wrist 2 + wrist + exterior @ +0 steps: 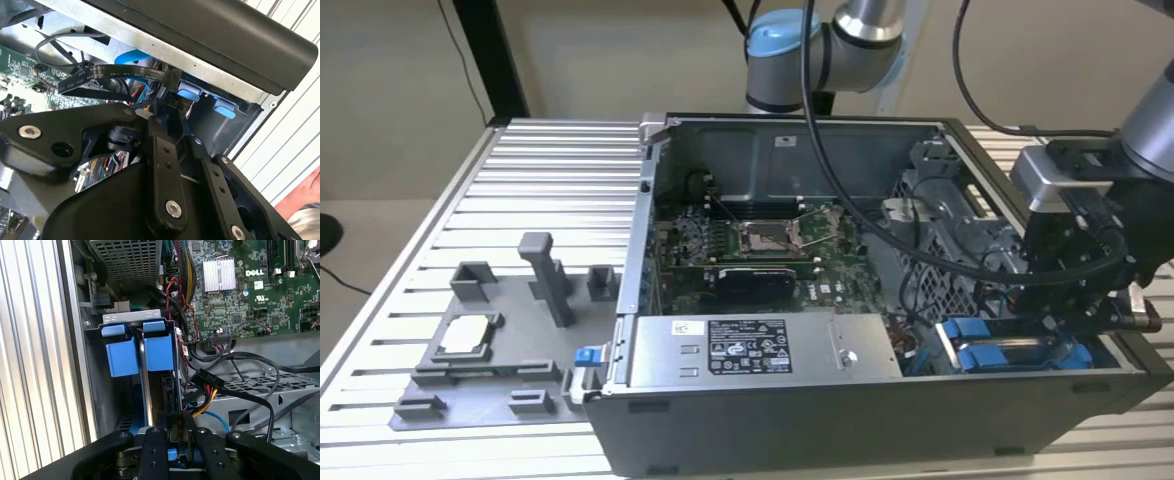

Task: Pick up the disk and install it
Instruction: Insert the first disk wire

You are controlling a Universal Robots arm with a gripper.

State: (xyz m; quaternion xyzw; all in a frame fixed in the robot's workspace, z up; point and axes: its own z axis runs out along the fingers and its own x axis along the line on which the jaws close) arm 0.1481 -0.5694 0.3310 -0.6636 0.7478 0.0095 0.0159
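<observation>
Exterior view: the gripper (1081, 320) is seen lowered into the near right corner of the open computer case (854, 400) on the table (520, 200), over the blue-framed drive bays (987, 355). In the first wrist view the disk (159, 390) is shown edge-on, standing upright, its long axis running down into the right-hand bay beside a second blue carrier (121, 357). The gripper is opening at the disk's upper edge. Insertion is judged well advanced; release is under way.
</observation>
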